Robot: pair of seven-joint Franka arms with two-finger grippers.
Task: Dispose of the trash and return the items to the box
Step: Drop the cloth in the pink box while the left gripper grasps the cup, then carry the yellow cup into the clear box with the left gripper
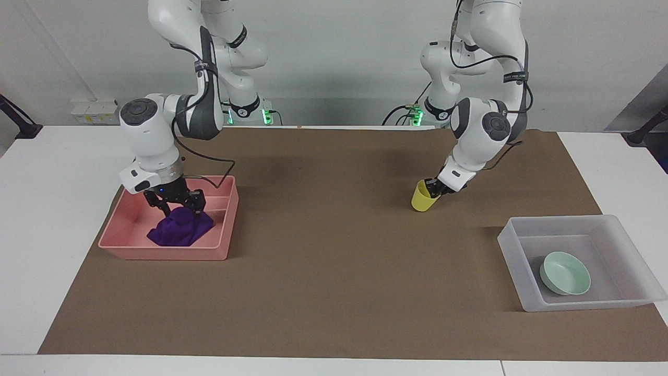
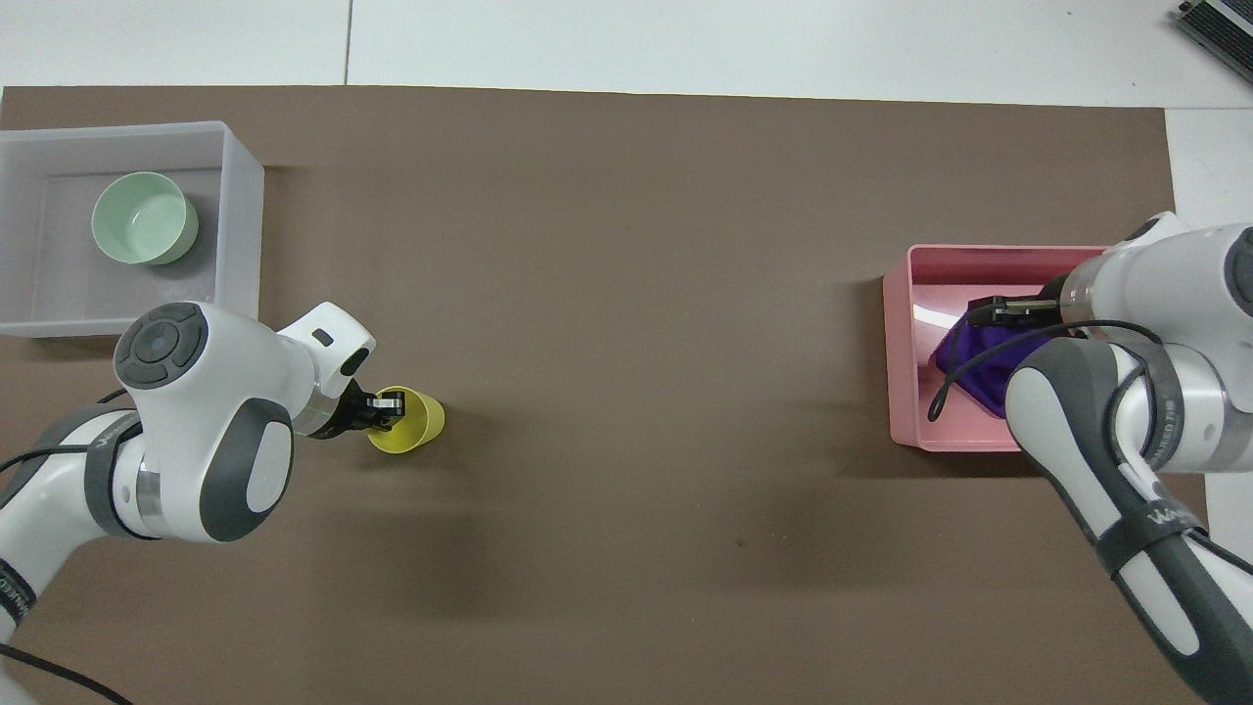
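Note:
The yellow cup (image 1: 420,199) stands tilted on the brown mat, near the middle toward the left arm's end. My left gripper (image 1: 432,188) is shut on its rim; in the overhead view the left gripper (image 2: 385,405) pinches the cup (image 2: 413,423). The purple rag (image 1: 180,228) lies bunched in the pink tray (image 1: 162,255). My right gripper (image 1: 176,201) is open just over the rag, fingers spread; the overhead view shows the right gripper (image 2: 998,308) above the rag (image 2: 964,351). The mint-green bowl (image 1: 566,272) sits in the frosted box (image 1: 553,222).
The box (image 2: 240,196) with the bowl (image 2: 144,217) stands at the left arm's end, farther from the robots than the cup. The pink tray (image 2: 896,372) stands at the right arm's end. The brown mat (image 1: 323,271) covers the table between them.

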